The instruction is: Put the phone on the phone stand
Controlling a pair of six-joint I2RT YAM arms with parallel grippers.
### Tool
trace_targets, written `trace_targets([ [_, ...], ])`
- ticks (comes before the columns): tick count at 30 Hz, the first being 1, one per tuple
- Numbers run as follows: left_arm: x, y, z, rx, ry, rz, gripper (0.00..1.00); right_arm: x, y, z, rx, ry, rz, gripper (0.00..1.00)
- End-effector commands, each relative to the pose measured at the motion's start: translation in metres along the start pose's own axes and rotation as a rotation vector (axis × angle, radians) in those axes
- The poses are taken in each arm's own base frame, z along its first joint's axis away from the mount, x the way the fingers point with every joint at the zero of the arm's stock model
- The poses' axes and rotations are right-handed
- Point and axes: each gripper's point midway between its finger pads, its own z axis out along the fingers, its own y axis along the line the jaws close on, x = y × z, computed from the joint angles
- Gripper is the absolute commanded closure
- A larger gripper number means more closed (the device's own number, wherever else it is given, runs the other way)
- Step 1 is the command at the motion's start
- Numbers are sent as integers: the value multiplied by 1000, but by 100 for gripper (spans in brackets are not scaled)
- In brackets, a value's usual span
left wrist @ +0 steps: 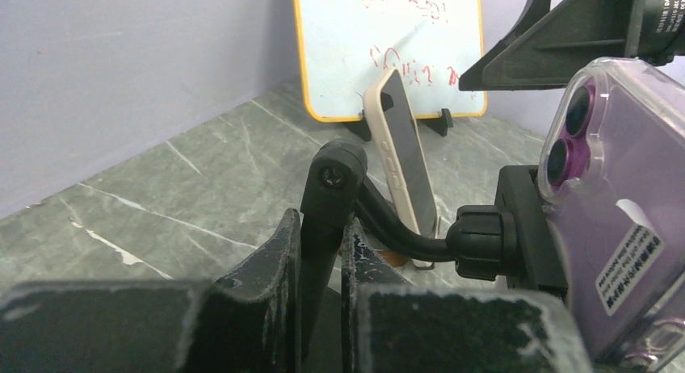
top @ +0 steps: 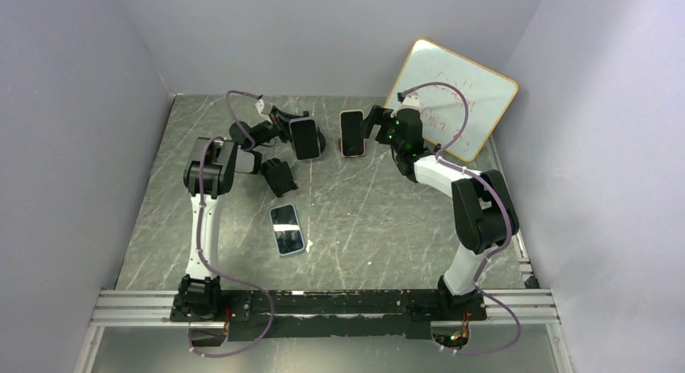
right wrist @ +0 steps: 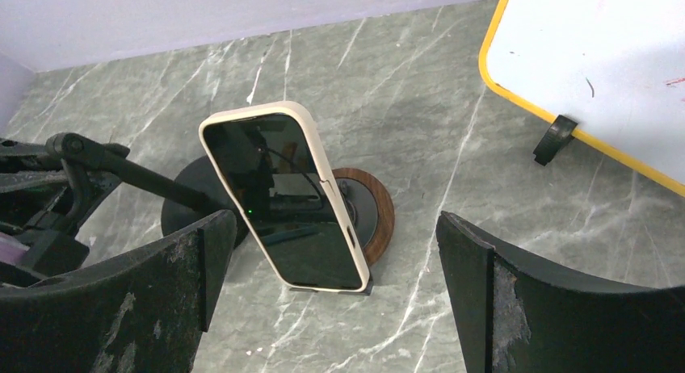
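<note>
A cream-cased phone (right wrist: 279, 199) leans upright on a stand with a round wooden base (right wrist: 380, 215) at the back of the table (top: 352, 133). My right gripper (right wrist: 335, 221) is open just to the right of it, touching nothing (top: 374, 124). A second phone in a clear purple case (left wrist: 614, 211) sits in the cradle of a black gooseneck stand (left wrist: 420, 240). My left gripper (left wrist: 321, 224) is shut on that stand's upright arm (top: 281, 127). A third phone in a light blue case (top: 287, 228) lies flat, screen up, mid-table.
A whiteboard with a yellow frame (top: 452, 94) leans on the back right wall, to the right of the cream phone (left wrist: 388, 46). A black object (top: 279, 176) lies by the left arm. The black stand's round base (right wrist: 186, 203) sits left of the wooden base. Walls enclose three sides.
</note>
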Motion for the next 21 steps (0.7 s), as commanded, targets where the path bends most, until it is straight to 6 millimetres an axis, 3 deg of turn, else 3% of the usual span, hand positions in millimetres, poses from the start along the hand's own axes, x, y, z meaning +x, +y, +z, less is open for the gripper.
trace_targets([
  [1,-7,-53,5,128,-75,64,95,-10,-1,-2,-4,-26,-9,0],
  [21,3,-45,11,22,-135,53,95,-6,-5,-2,4,-21,-17,0],
])
